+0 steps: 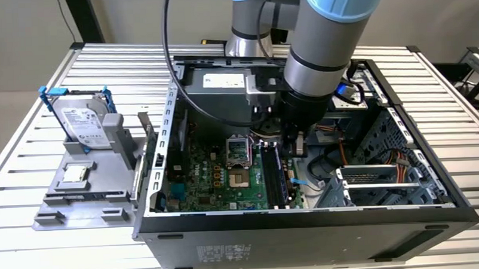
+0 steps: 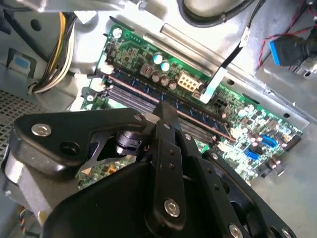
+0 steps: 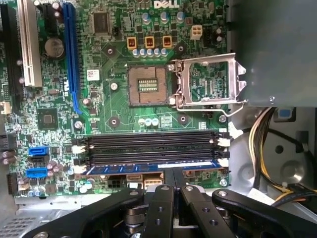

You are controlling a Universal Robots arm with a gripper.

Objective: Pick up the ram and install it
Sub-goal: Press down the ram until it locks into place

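The ram (image 3: 124, 168) is a long dark-blue stick lying in the memory slot closest to the motherboard's edge; it also shows as a thin stick (image 2: 198, 119) in the second wrist view. My gripper (image 3: 174, 173) has its two black fingers together, with the tips a little above the middle of the ram's top edge. The fingertips (image 2: 166, 111) do not touch the stick yet and do not clamp its sides. In the exterior view the gripper (image 1: 296, 145) reaches down into the open computer case, over the slots (image 1: 276, 172).
Three empty black memory slots (image 3: 151, 144) lie beside the ram. The CPU socket (image 3: 147, 85) is bare, with its metal frame (image 3: 208, 82) flipped open. Cable bundles (image 3: 262, 144) run close by. A hard drive in a blue frame (image 1: 83, 122) stands on a grey fixture outside the case.
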